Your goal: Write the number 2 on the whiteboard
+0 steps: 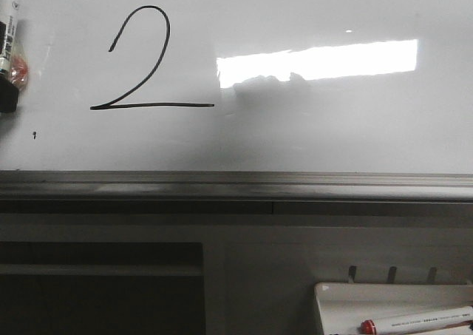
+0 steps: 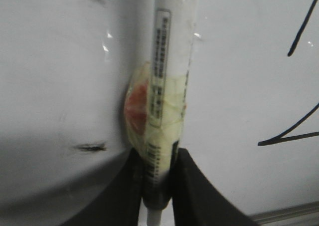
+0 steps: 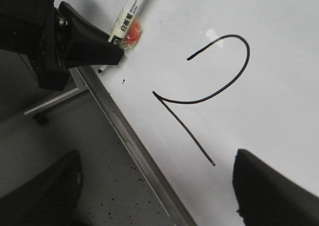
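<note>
- Left wrist view: the left gripper pinches a white marker (tape-wrapped, with a reddish lump) between its black fingers, against the whiteboard.
- Right gripper has its fingers spread wide apart, holding nothing.
- The number 2 sits on the whiteboard's left part, right of the marker.
- A tray with a red-capped marker lies near right.

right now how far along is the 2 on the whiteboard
The writing looks done: the number 2 stands complete on the whiteboard, with hook, diagonal and flat base stroke. In hand: the left end effector is shut on the marker, off to the left of the digit. The right end effector is open and holds nothing. Left, probably: only to put the marker away.
</note>
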You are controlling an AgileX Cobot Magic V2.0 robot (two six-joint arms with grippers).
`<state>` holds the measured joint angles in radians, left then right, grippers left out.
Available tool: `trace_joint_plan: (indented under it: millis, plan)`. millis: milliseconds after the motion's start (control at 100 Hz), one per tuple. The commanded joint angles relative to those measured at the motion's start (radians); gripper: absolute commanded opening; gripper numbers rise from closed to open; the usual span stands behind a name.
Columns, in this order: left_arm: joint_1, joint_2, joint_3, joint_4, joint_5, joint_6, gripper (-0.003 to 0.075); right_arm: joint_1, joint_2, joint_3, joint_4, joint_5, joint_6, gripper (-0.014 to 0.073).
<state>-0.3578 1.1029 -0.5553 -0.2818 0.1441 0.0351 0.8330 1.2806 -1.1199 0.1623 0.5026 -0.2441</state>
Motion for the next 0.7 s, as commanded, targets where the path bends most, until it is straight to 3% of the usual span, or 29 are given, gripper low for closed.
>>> trace_joint_plan:
  millis: [0, 690]
  plan:
    - [0.002, -0.007, -0.040, -0.015, -0.052, -0.008, -0.0020, -0.005, -0.033, -0.033, 0.000, -0.041, 0.001, 0.0545]
    - [0.002, -0.006, -0.057, -0.075, -0.039, 0.001, -0.0020, -0.005, -0.033, -0.033, 0.000, -0.041, 0.001, 0.0545]
